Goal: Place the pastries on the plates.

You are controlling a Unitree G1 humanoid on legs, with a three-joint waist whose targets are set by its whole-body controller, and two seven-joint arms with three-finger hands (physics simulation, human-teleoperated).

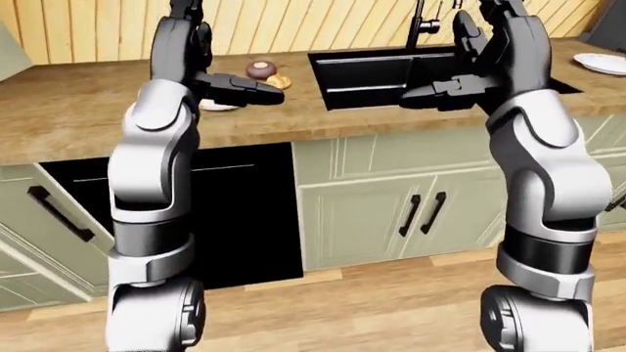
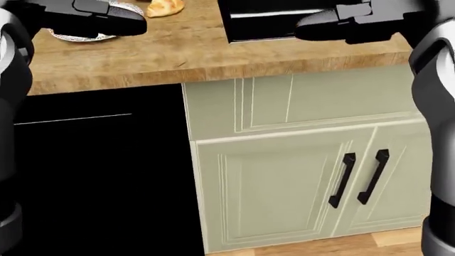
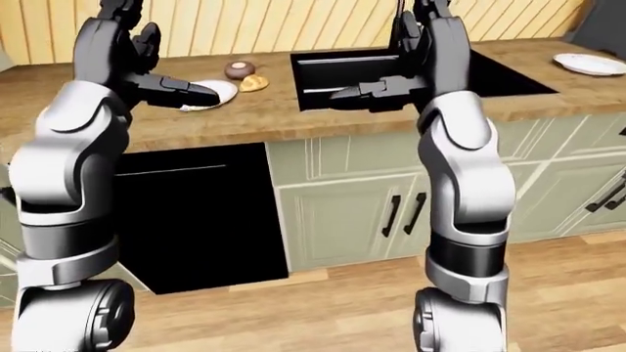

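counter: plate left, 2 pastries beside | sink right | plate far right

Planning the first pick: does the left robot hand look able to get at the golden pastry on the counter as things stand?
Probably no. The left robot hand hovers open well short of the near plate, and the golden pastry lies well beyond the hand on the counter, with a wide gap between them.
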